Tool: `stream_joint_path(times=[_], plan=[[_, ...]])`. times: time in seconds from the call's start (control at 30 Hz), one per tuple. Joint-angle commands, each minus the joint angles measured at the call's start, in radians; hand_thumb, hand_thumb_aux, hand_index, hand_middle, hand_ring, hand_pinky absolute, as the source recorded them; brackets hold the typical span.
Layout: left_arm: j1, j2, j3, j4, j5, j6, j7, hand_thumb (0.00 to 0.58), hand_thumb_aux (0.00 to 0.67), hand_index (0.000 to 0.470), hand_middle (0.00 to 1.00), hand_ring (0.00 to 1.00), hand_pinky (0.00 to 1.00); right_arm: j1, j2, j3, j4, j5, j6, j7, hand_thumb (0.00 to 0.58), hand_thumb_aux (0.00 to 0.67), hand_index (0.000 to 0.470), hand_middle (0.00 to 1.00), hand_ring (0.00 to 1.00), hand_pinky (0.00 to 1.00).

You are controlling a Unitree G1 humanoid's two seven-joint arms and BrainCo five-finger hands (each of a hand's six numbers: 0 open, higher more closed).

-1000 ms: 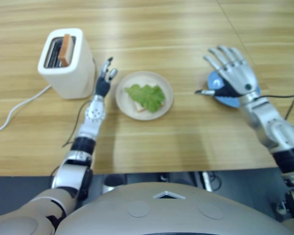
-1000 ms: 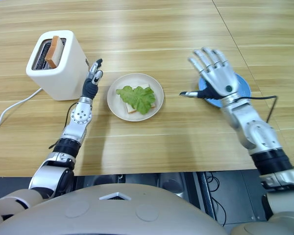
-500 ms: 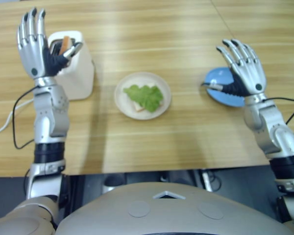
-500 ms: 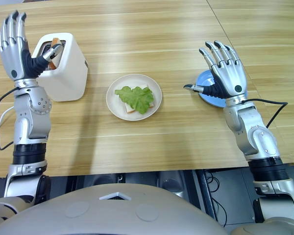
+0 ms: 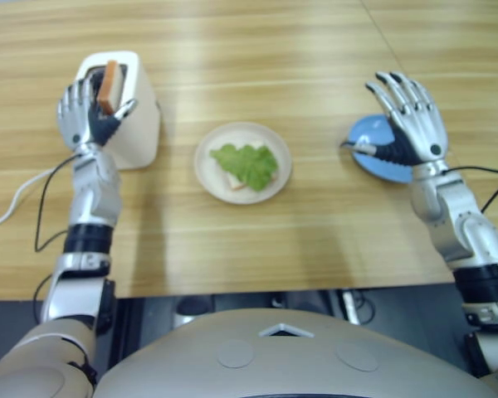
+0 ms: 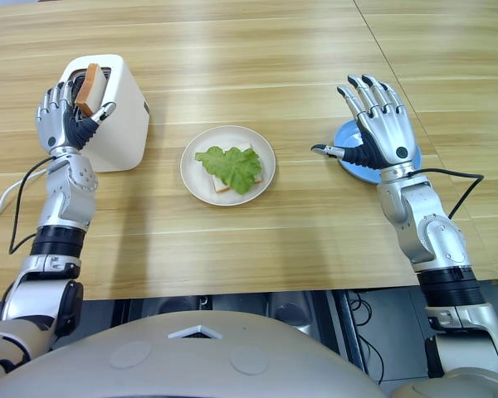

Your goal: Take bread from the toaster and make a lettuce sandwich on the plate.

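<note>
Down comes the left hand [image 6: 66, 116]! Half a second ago it was raised high at the far left, above the toaster [image 6: 124, 124], and now it has dropped to sit against the toaster's near left top corner. It is right beside the bread slice [image 6: 89, 76] that stands up out of the slot. The hand has not closed on that slice; it only sits next to it. The slice is still in the toaster, leaning a little, with its brown crust facing us.

Over on the right, the right hand [image 6: 382, 133] has barely shifted. It hangs palm down over a blue round disc [image 6: 353, 170], spread wide and released, holding nothing at all.

Centre stage is the plate [image 6: 232, 197], round and pale, lying between the toaster and the blue disc and well apart from both hands. On it sits a lettuce leaf [image 6: 230, 166], green and ruffled, laid over a lower slice of bread [image 6: 218, 184] whose pale edge peeks out on the near left side. Nothing tops the leaf yet, so the sandwich is still open.

From the toaster's left side, a white cord [image 6: 0, 211] trails off along the wooden table [image 6: 232, 66] toward the left edge.
</note>
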Motion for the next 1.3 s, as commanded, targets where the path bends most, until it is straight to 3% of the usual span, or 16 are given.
stream_joint_path(times=[0.03, 0.1, 0.13, 0.17, 0.2, 0.23, 0.27, 0.7, 0.73, 0.77, 0.8, 1.07, 1.23, 1.3], plan=[[-0.010, 0.014, -0.026, 0.070, -0.033, 0.001, 0.017, 0.000, 0.000, 0.000, 0.00, 0.00, 0.00, 0.009, 0.004, -0.007, 0.000, 0.014, -0.012, 0.020, 0.000, 0.000, 0.000, 0.00, 0.00, 0.00], [-0.015, 0.015, -0.036, 0.090, -0.046, 0.003, 0.021, 0.000, 0.000, 0.000, 0.00, 0.00, 0.00, 0.009, 0.007, -0.007, 0.007, 0.023, -0.020, 0.023, 0.000, 0.000, 0.000, 0.00, 0.00, 0.00], [-0.017, 0.016, -0.040, 0.095, -0.053, 0.003, 0.022, 0.071, 0.042, 0.029, 0.00, 0.00, 0.00, 0.011, 0.007, -0.008, 0.006, 0.021, -0.021, 0.023, 0.000, 0.000, 0.000, 0.00, 0.00, 0.00], [-0.017, 0.017, -0.042, 0.095, -0.061, -0.004, 0.026, 0.434, 0.334, 0.229, 0.00, 0.00, 0.00, 0.012, 0.007, -0.010, 0.006, 0.021, -0.022, 0.023, 0.000, 0.000, 0.000, 0.00, 0.00, 0.00], [-0.011, 0.019, -0.044, 0.083, -0.067, -0.008, 0.034, 0.512, 0.441, 0.303, 0.00, 0.00, 0.00, 0.013, 0.007, -0.011, 0.006, 0.020, -0.023, 0.023, 0.000, 0.000, 0.000, 0.00, 0.00, 0.00], [-0.006, 0.021, -0.045, 0.069, -0.072, -0.013, 0.041, 0.512, 0.441, 0.303, 0.00, 0.00, 0.00, 0.013, 0.006, -0.010, 0.006, 0.019, -0.023, 0.023, 0.000, 0.000, 0.000, 0.00, 0.00, 0.00], [0.000, 0.022, -0.044, 0.054, -0.076, -0.020, 0.051, 0.580, 0.670, 0.460, 0.00, 0.00, 0.00, 0.013, 0.006, -0.011, 0.007, 0.020, -0.025, 0.023, 0.000, 0.000, 0.000, 0.00, 0.00, 0.00], [0.064, 0.028, -0.037, -0.168, -0.040, -0.023, 0.193, 0.580, 0.670, 0.460, 0.00, 0.00, 0.00, 0.011, 0.015, -0.001, 0.034, 0.010, -0.029, 0.012, 0.000, 0.000, 0.000, 0.00, 0.00, 0.00], [0.074, 0.028, -0.027, -0.200, -0.036, -0.023, 0.212, 0.580, 0.670, 0.460, 0.55, 0.55, 0.55, 0.010, 0.017, 0.000, 0.037, 0.011, -0.030, 0.012, 0.000, 0.000, 0.000, 0.00, 0.00, 0.00], [0.087, 0.029, -0.016, -0.243, -0.028, -0.024, 0.233, 0.580, 0.670, 0.460, 0.55, 0.55, 0.55, 0.010, 0.018, 0.000, 0.039, 0.012, -0.030, 0.011, 0.000, 0.000, 0.000, 0.00, 0.00, 0.00], [0.100, 0.029, -0.001, -0.291, -0.025, -0.025, 0.250, 0.580, 0.670, 0.460, 1.00, 1.00, 1.00, 0.009, 0.019, 0.001, 0.041, 0.012, -0.031, 0.011, 0.000, 0.000, 0.000, 0.00, 0.00, 0.00], [0.166, 0.038, 0.127, -0.602, -0.154, -0.166, 0.217, 0.580, 0.670, 0.460, 1.00, 1.00, 1.00, 0.016, 0.065, 0.028, 0.058, 0.023, -0.046, 0.010, 0.000, 0.000, 0.000, 0.00, 0.00, 0.00], [0.145, -0.012, 0.120, -0.689, -0.325, -0.172, 0.032, 0.580, 0.670, 0.460, 1.00, 1.00, 1.00, -0.003, 0.097, 0.003, 0.090, 0.062, -0.057, -0.002, 0.000, 0.000, 0.000, 0.00, 0.00, 0.00], [0.124, -0.063, 0.103, -0.674, -0.490, -0.183, -0.091, 0.580, 0.670, 0.460, 1.00, 1.00, 1.00, -0.017, 0.106, -0.022, 0.104, 0.103, -0.065, -0.002, 0.000, 0.000, 0.000, 0.00, 0.00, 0.00]])
